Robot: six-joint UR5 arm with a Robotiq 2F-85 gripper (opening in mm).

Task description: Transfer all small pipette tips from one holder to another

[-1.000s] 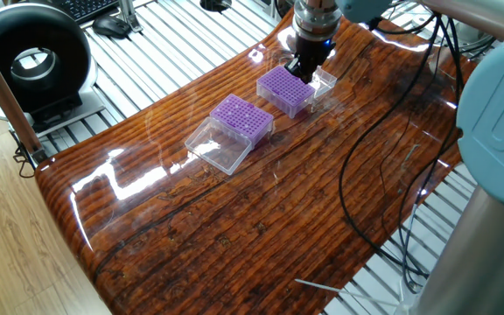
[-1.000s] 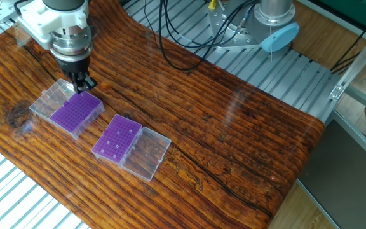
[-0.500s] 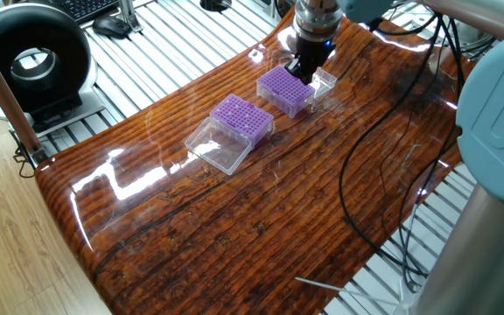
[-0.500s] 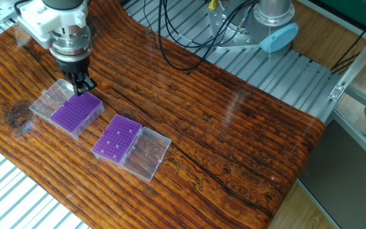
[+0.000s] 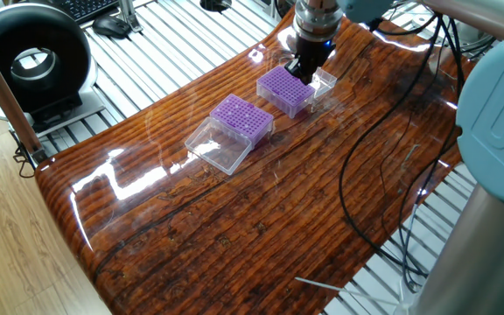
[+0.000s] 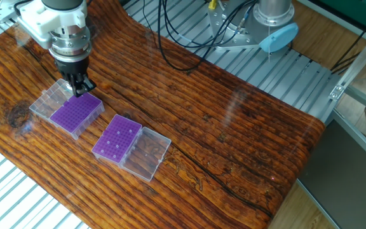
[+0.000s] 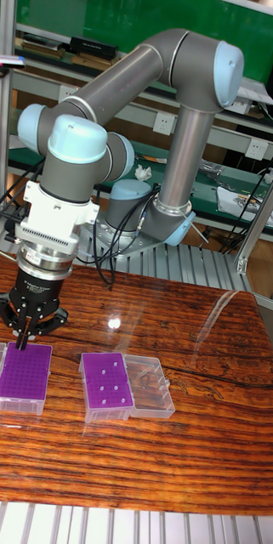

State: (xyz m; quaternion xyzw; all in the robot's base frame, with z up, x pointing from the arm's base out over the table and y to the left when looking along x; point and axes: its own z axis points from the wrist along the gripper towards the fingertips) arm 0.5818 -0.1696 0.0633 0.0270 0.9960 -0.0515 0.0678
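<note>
Hand [image 7: 23,338] poised over the 12 o'clock edge of the empty purple tip rack [image 6: 76,111], fingers drawn nearly together, tips just at the rack's top; whether a tip is pinched between them cannot be told. Empty holes set as a dense dotted grid in that rack, at the tabletop's [image 6: 234,146] far end near the arm. Second purple rack [image 7: 105,383], toward 3 o'clock in the tall view, carrying only a few pale tips, its clear lid [image 7: 148,386] lying open beside it. Likely risks: fingers catching two neighbouring cones at once, a slightly off-centre descent bending a tip, or a jammed tip lifting the light rack off the wood.
</note>
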